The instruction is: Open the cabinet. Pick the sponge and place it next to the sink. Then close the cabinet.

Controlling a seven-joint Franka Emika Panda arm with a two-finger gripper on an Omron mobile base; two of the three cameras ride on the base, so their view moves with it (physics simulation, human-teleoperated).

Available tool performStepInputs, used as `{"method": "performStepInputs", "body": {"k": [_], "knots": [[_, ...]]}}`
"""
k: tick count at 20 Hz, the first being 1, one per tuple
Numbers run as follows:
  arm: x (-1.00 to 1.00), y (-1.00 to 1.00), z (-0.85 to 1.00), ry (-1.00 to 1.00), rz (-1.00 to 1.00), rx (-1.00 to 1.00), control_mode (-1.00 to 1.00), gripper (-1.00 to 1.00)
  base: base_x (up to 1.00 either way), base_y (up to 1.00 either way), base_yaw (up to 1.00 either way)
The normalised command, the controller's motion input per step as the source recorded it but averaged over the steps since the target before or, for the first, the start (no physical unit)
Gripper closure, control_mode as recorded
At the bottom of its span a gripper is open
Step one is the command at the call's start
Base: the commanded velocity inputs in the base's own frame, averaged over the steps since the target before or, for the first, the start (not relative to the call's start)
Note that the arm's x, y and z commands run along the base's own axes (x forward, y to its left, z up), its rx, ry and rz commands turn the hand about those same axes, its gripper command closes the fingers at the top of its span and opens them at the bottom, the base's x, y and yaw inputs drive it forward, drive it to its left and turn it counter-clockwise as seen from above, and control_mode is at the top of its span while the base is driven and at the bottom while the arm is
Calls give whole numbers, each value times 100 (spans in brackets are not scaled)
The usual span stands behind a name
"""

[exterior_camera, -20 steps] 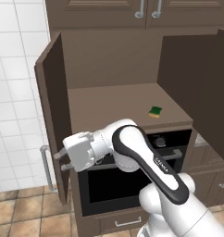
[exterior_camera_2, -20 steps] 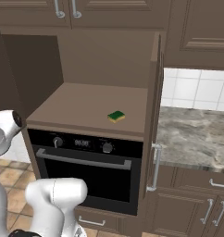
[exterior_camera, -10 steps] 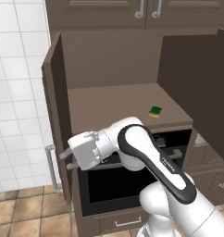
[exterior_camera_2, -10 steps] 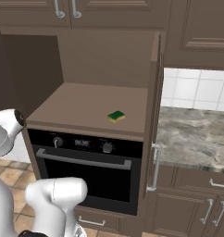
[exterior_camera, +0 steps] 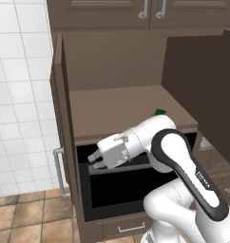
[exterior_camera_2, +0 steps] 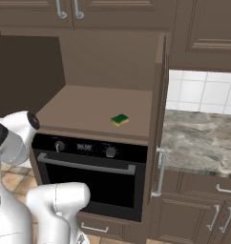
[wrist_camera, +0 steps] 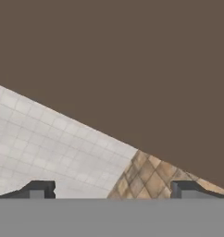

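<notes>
Both doors of the cabinet [exterior_camera: 60,123] stand swung out wide, so the shelf [exterior_camera_2: 96,112] inside has clear room in front and above it. The sponge [exterior_camera_2: 120,119] lies flat near the shelf's front edge, toward the right side, well apart from the walls. From the left base camera only a green sliver of it [exterior_camera: 159,112] peeks over the white arm [exterior_camera: 178,161]. The gripper [exterior_camera: 99,160] hangs low, in front of the black oven [exterior_camera_2: 89,176] just beside the left door's inner face, jaws spread wide with nothing between them. The hand camera shows brown door panel, white wall tiles and floor tiles [wrist_camera: 151,178]; I think the door is close. The marble tabletop [exterior_camera_2: 198,143] lies right of the cabinet.
</notes>
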Motion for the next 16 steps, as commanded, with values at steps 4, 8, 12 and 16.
{"method": "performStepInputs", "body": {"k": [4,8,12,16], "knots": [[-10,-58,22,-6,-6,-1,-100,-100,0,0,0],[-1,-58,23,-6,-5,-2,-100,-100,0,0,0],[0,-49,16,-2,-7,-7,-100,-100,0,0,0],[0,-45,3,-2,-9,-13,-100,-100,0,0,0]]}}
